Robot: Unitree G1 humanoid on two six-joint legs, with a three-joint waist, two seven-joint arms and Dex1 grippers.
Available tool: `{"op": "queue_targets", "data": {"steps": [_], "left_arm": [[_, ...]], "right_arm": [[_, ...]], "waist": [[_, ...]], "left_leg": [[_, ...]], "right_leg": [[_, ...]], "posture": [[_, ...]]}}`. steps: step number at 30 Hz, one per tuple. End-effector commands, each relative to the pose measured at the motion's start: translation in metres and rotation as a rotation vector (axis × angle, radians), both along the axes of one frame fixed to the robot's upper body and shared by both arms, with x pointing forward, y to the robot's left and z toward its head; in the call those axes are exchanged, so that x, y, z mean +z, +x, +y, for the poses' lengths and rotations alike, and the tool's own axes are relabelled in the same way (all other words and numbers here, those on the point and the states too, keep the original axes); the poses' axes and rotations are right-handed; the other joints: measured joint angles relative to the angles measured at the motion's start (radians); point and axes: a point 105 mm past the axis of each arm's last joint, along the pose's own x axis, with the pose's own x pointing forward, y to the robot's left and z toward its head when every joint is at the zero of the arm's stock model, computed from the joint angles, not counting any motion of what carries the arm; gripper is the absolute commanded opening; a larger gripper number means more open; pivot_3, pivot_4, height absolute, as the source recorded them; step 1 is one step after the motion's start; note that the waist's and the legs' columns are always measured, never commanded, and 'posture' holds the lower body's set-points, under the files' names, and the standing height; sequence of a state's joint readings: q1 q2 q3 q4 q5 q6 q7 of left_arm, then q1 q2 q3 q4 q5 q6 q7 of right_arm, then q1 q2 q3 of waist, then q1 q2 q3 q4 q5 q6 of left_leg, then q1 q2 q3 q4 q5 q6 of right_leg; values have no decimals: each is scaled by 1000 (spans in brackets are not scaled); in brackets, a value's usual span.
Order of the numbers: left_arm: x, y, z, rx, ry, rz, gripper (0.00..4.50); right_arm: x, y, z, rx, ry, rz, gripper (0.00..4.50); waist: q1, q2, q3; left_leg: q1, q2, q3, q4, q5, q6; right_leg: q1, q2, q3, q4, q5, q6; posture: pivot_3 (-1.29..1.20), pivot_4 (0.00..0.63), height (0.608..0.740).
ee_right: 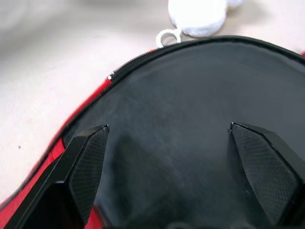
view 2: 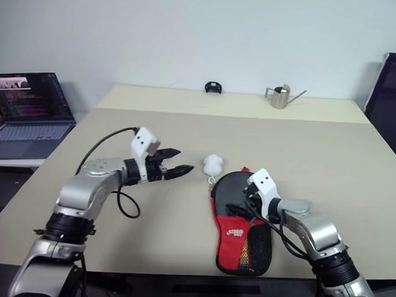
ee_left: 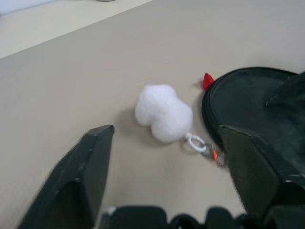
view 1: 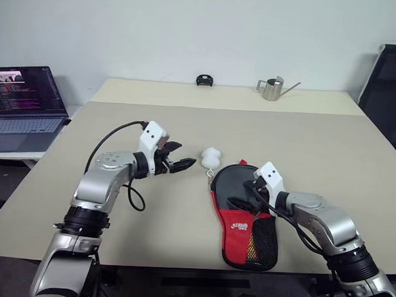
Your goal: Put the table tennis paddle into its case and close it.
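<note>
pompom (ee_left: 164,113) beside case (view 1: 247,216)

The case (view 1: 246,220) is black with a red panel, white logo and black mesh pocket — beside it a fluffy white pompom (view 1: 211,157) on a white ring — all on a beige table (view 1: 186,128), with black-fingered grippers.

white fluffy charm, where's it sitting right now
In the left eye view the white fluffy charm lies on the table near its middle, just beyond the case, between the left gripper and right gripper.
</note>
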State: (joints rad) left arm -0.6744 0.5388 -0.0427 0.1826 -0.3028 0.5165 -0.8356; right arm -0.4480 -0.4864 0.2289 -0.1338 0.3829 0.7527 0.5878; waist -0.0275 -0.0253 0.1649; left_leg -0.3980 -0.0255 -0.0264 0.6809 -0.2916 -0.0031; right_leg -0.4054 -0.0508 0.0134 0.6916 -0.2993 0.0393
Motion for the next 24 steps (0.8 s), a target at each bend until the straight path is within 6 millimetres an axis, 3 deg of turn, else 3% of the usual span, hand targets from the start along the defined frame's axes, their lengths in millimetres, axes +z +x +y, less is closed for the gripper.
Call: {"op": "queue_targets", "data": {"steps": [1, 6, 13, 24], "left_arm": [[14, 17, -10, 15, 0, -52, 4492], [7, 38, -22, 39, 8, -37, 4492], [-22, 61, -52, 31, 12, 85, 4492], [-70, 56, -68, 24, 105, 205, 4492]], "right_arm": [[2, -2, 5, 10, 12, -16, 4500], [0, -4, 11, 15, 22, -11, 4500], [1, -3, 20, 15, 43, -12, 4500], [2, -4, 28, -5, 75, -16, 4500]], "waist": [[0, 0, 0], [-1, 0, 0], [-4, -1, 0], [-2, -1, -1]], "left_leg": [[0, 0, 0, 0, 0, 0], [0, 0, 0, 0, 0, 0], [0, -1, 1, 1, 0, 0], [0, -2, 1, 1, 0, 0]], "right_leg": [[0, 0, 0, 0, 0, 0], [0, 0, 0, 1, 0, 0], [0, 0, 0, 2, 0, 0], [-1, -1, 0, 4, 0, 0]], "posture": [[0, 150, 740], [0, 150, 740], [0, 150, 740], [0, 150, 740]]}}
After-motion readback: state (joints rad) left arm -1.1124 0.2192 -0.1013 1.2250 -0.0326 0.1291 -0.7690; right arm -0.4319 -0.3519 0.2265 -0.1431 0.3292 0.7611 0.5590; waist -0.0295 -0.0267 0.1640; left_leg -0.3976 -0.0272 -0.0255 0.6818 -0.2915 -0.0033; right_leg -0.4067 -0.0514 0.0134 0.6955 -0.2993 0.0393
